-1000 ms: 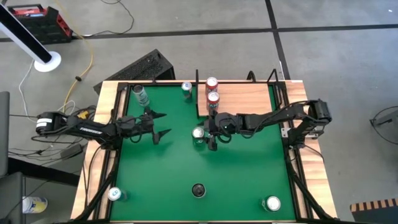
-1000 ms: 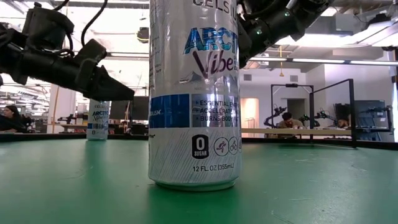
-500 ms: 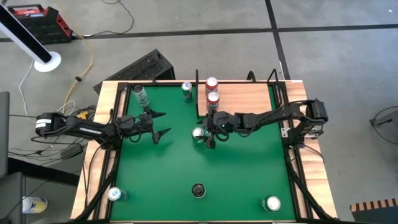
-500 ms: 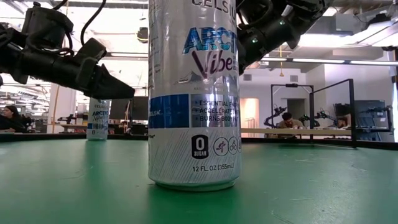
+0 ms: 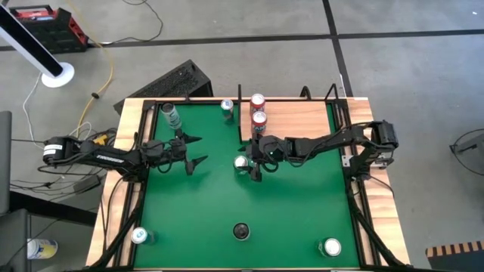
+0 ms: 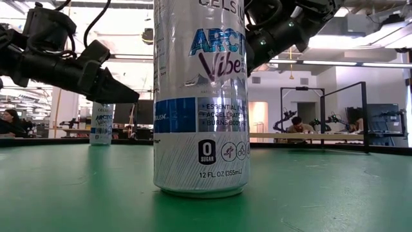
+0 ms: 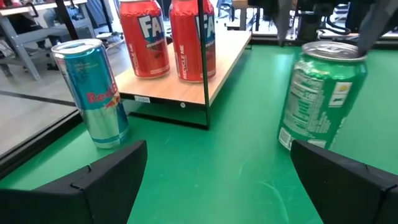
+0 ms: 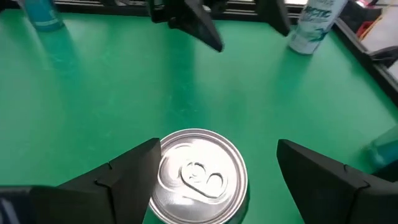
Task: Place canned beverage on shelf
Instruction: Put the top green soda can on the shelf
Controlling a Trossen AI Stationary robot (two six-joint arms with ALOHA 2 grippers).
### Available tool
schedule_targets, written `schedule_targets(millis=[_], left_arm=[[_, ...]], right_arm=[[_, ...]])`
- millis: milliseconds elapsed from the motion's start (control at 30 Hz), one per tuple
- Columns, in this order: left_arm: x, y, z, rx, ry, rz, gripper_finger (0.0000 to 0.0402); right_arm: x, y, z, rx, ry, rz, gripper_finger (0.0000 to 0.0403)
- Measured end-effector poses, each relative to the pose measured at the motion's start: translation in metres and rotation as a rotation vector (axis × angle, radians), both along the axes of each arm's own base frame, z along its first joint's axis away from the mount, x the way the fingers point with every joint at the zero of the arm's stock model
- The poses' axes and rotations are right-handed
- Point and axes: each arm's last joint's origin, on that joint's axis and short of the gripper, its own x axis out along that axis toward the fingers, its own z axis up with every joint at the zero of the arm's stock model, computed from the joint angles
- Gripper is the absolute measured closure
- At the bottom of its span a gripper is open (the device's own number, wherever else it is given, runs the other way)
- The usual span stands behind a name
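silver can (image 6: 201, 96) top cut off in low view, green can (image 8: 199, 177) base out of right wrist view

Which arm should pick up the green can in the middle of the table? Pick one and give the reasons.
Right. The right gripper hangs directly over the green can, fingers open on either side of its top in the right wrist view, close to the shelf. The left gripper is open but stands off to the side.
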Motion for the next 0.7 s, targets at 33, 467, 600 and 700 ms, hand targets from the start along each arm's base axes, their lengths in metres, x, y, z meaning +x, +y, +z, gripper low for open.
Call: schedule_targets(millis=[33,467,600,700], left_arm=[[0.0,0.0,0.0,-0.001,0.002,0.0,0.002],[-0.001,0.0,-0.006,-0.015,0.064,0.0,0.002],[-0.001,0.0,-0.006,-0.032,0.057,-0.005,0.002],[-0.001,0.0,-0.006,-0.014,0.062,-0.002,0.002]], right_arm=[[0.0,-0.002,0.0,-0.01,-0.001,-0.004,0.0054],[0.003,-0.002,0.019,-0.041,-0.037,0.015,0.0055],[-0.001,0.004,0.022,-0.038,-0.001,0.037,0.0055],[0.0,0.008,0.024,-0.037,-0.012,0.048,0.0055]])
